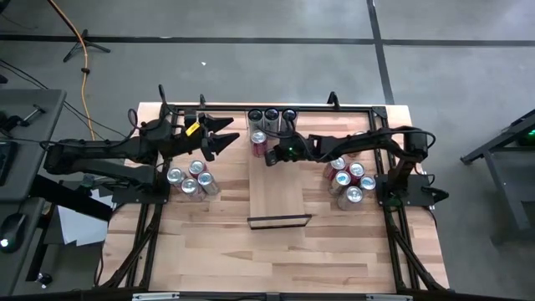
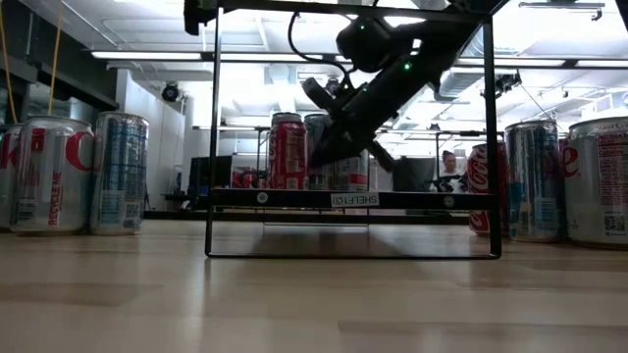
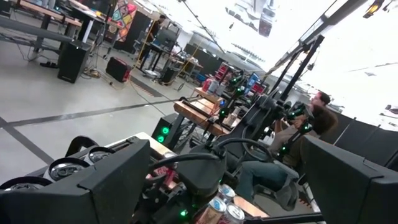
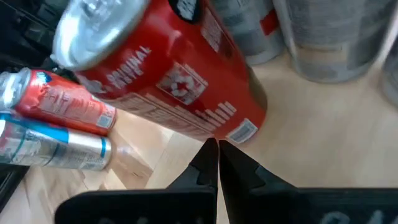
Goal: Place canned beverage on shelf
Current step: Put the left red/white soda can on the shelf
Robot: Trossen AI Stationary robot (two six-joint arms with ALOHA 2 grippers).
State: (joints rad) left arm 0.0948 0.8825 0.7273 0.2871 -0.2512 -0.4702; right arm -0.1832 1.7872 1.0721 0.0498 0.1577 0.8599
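- Silver cans [image 1: 191,181] cluster at the table's left, near the left gripper [image 1: 224,135], whose fingers are spread apart and empty.
- Pale wooden shelf [image 1: 279,197] lies mid-table; a red can [image 1: 259,144] stands upright at its far end before three silver ones [image 1: 272,118].
- Right gripper [image 1: 271,157], fingers pressed together, sits just beside the red can.

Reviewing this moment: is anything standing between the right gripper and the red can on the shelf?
Nothing visible does. The right gripper, fingers shut, sits right beside the red can, which stands upright on the shelf in front of three silver cans. The left gripper waits open off to the side.
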